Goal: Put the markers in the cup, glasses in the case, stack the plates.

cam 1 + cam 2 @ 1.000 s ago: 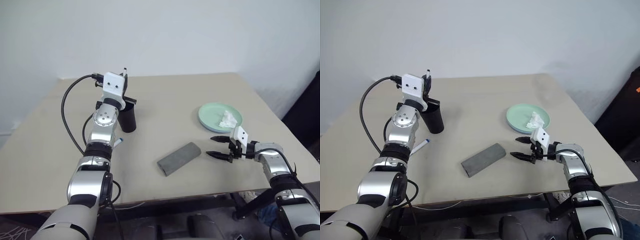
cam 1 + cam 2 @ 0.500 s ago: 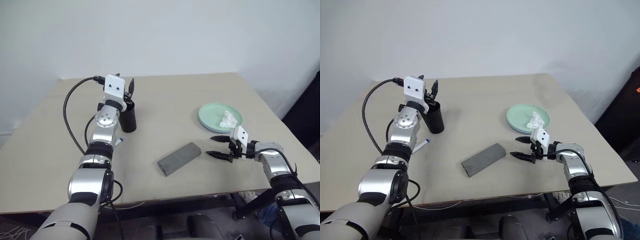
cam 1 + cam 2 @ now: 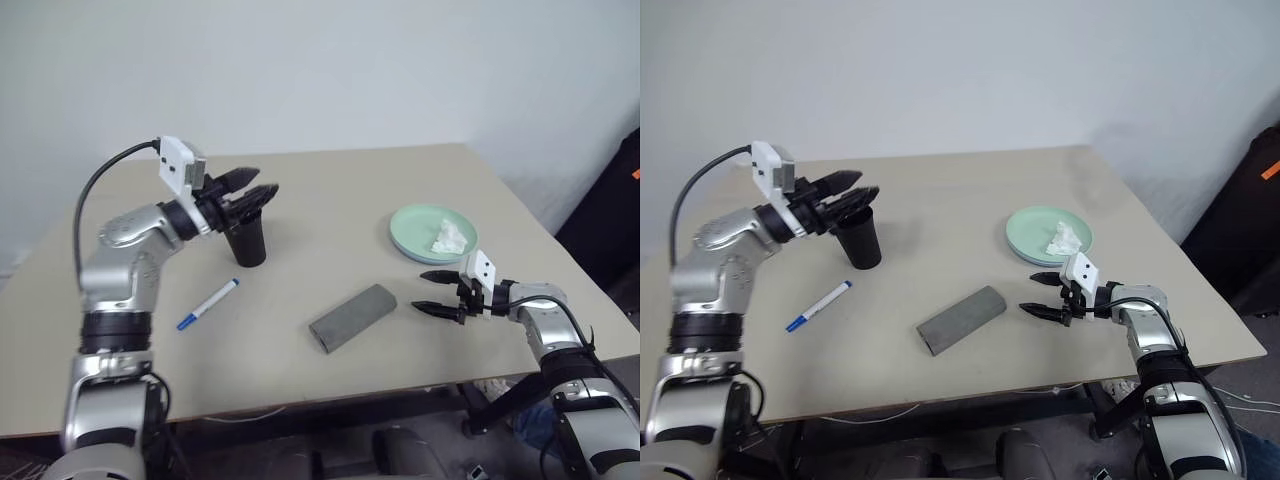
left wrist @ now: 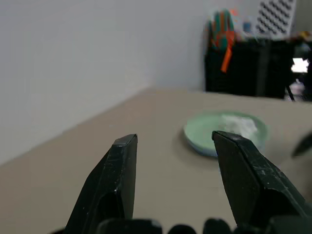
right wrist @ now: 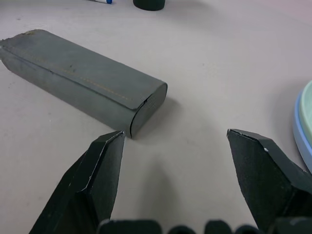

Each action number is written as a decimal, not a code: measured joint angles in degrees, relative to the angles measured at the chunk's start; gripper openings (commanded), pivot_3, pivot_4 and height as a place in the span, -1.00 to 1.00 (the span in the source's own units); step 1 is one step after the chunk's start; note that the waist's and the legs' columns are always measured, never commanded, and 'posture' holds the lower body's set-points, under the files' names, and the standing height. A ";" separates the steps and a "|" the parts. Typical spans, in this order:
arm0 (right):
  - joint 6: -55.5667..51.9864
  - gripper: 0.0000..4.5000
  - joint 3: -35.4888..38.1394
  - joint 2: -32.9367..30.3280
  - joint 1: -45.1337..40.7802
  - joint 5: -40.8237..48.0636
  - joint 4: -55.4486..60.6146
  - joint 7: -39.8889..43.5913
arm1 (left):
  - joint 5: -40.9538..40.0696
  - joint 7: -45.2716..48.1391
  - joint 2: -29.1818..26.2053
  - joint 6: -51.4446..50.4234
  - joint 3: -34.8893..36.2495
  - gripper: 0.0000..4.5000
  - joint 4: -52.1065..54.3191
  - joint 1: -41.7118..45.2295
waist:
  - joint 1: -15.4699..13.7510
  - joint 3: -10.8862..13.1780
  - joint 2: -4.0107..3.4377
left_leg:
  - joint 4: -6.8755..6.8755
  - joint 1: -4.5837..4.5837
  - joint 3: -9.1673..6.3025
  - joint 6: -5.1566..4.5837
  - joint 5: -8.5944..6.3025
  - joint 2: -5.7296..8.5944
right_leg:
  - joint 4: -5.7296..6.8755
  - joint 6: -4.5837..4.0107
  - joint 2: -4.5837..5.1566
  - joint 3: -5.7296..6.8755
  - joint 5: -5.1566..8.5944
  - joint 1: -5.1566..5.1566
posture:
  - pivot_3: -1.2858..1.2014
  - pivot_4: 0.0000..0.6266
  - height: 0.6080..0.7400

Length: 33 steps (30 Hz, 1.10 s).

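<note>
Marker on the table, nearer the left arm

Slim white-barrelled marker pen with a blue cap (image 3: 208, 304) lay flat below and just short of the left gripper (image 3: 252, 196), its long axis slanting toward the matte black tapered cup (image 3: 246, 243) under those spread, empty fingers; the right gripper (image 3: 430, 292), also spread and empty, sat low, close beside the end of the closed grey oblong fabric-covered case (image 3: 352, 317)

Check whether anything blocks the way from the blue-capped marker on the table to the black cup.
Nothing visible does: bare tabletop lies between the white blue-capped marker and the matte black cup. The open left tool hovers at the cup's rim.
</note>
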<state>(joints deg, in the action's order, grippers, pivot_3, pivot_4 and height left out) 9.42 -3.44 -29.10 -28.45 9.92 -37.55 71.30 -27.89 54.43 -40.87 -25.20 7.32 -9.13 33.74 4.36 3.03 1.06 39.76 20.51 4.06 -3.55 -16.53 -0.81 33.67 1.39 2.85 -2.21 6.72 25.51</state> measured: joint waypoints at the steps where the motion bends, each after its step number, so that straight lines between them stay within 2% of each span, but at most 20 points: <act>1: 0.00 0.63 0.00 0.00 0.00 0.00 0.00 0.01 | 0.27 0.50 -0.98 -0.85 -0.27 0.13 0.21 -0.43 | -0.01 0.00 0.00 | 0.00 -0.01 0.00 0.00 0.00 -0.01 | -0.02 0.00 0.00 0.00 0.00 -0.01 | 0.03 -1.00 1.00; 4: 0.02 0.63 -0.05 0.22 -0.15 -0.01 -0.06 0.01 | 3.52 2.17 -5.80 -3.53 -3.23 0.13 0.09 -2.49 | -0.04 0.01 0.01 | 0.01 -0.03 -0.01 0.02 0.00 -0.04 | 0.00 0.00 0.00 0.00 0.00 -0.01 | 0.03 -1.00 1.00; 10: 0.44 0.63 -0.13 0.44 -0.31 -0.69 -0.57 0.01 | 11.32 1.69 -9.57 -8.13 -9.31 0.13 -4.33 -3.66 | -0.18 0.01 0.01 | -0.01 -0.02 -0.01 0.03 0.00 -0.07 | -0.01 0.00 0.02 0.01 0.00 0.04 | 0.03 -1.00 1.00; 17: 0.94 0.63 -0.20 0.59 -0.57 -1.01 -1.50 0.02 | 17.89 -2.79 -8.21 -11.81 -12.88 0.13 -12.82 -0.25 | -0.24 0.02 0.07 | -0.08 0.06 0.00 0.02 0.00 -0.06 | -0.02 0.00 0.03 0.03 0.00 0.10 | 0.03 -1.00 1.00; 33: 1.19 0.63 -0.23 1.13 -0.68 -1.08 -1.82 -0.11 | 27.33 0.69 -2.92 -3.68 -20.17 0.13 -29.93 6.78 | -0.24 0.00 0.11 | -0.11 0.06 0.04 0.01 0.01 0.00 | -0.02 0.00 0.03 0.02 0.00 0.11 | 0.03 -1.00 1.00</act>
<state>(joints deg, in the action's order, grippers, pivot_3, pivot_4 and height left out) 10.61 -3.68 -27.97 -29.13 8.84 -39.38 71.19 -0.56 55.11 -43.79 -28.89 -12.85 -39.06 40.51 4.12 3.04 1.16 39.65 20.58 4.10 -3.54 -16.52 -0.82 33.66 1.39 2.88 -2.19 6.72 25.62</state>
